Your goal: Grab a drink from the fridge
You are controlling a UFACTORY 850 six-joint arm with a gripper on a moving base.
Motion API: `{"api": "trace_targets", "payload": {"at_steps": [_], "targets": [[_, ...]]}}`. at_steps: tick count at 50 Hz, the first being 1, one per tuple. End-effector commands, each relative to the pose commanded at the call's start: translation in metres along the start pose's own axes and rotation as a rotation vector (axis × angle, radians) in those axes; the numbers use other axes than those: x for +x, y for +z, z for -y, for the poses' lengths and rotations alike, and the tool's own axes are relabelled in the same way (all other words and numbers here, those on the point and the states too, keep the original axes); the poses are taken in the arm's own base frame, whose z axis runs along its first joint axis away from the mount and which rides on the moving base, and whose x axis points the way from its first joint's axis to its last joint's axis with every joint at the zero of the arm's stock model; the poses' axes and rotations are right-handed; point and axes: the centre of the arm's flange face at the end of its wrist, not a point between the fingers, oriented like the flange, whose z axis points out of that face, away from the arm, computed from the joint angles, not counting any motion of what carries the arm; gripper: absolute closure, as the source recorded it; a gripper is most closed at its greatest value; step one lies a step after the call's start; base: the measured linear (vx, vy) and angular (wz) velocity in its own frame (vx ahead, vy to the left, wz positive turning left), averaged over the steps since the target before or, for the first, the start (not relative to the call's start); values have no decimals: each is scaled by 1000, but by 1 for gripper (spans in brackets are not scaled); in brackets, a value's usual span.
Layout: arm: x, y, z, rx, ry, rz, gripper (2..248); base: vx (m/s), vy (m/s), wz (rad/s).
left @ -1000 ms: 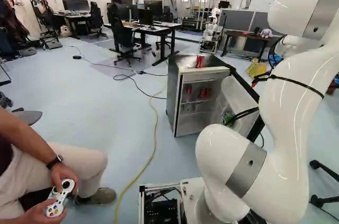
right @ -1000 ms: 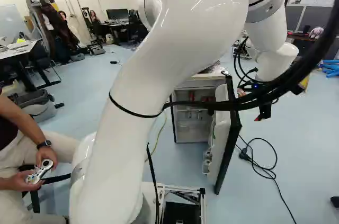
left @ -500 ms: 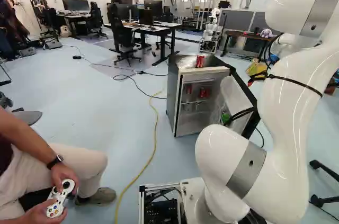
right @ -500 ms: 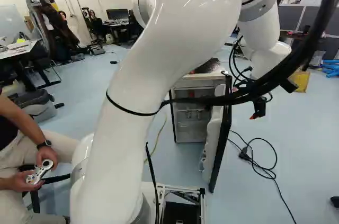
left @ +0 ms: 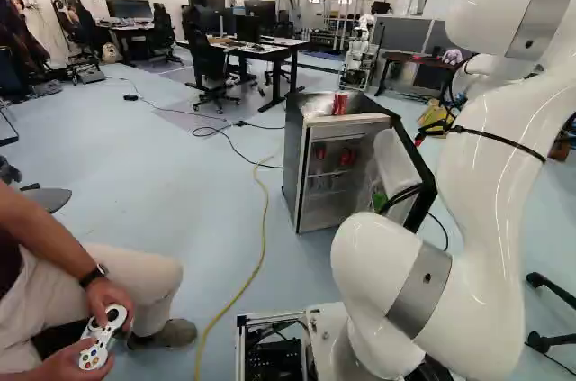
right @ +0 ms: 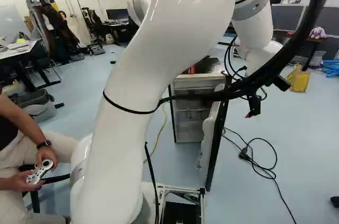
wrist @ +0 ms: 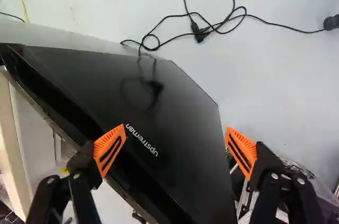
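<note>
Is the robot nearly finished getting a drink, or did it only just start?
Nearly finished, I think. The fridge already has its door open, showing red cans inside. Right now the jaws are wide apart by the door's black outer side, holding nothing. Left to do: push the door shut from its outer side.

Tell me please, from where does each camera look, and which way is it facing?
Left base view: on the base, behind the arm and to its left, looking ahead and slightly down at the open fridge; the arm fills its right part.
Right base view: behind the arm, to its right, facing the same way; the arm rises left of the middle.
Wrist view: on the wrist, looking along the gripper at the fridge door; both fingers show.
Shared: both base views show the fridge; right base and wrist views share the looped cable.
</note>
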Motion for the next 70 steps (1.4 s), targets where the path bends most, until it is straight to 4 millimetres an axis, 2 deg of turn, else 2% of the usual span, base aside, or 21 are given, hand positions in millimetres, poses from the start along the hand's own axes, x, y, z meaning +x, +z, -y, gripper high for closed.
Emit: {"api": "trace_targets", "payload": {"at_steps": [70], "targets": [[-43,9,50,3,-92,45,3,0,0,0]]}}
